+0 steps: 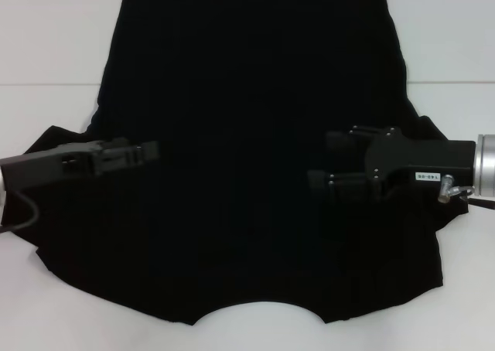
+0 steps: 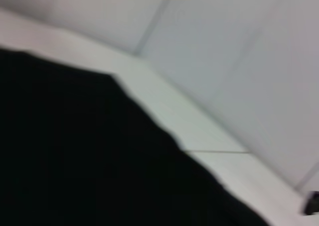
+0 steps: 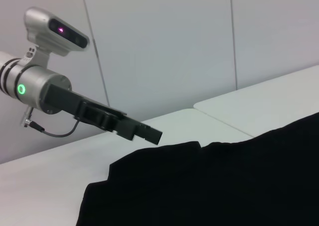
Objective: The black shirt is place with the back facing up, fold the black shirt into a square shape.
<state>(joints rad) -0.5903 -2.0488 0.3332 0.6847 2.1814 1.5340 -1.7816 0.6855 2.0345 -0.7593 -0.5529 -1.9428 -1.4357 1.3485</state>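
A: Where does the black shirt (image 1: 247,134) lie?

B: Spread flat across the middle of the white surface (image 1: 448,49), soft matte fabric, its curved neckline at six o'clock and straight hem at twelve.

A: And the grippers?

B: The left gripper (image 1: 151,151) hangs over the shirt at nine o'clock, hard black plastic; its jaws stand open. The right gripper (image 1: 321,161) is at three o'clock over the cloth, jaws spread apart, pinching nothing.
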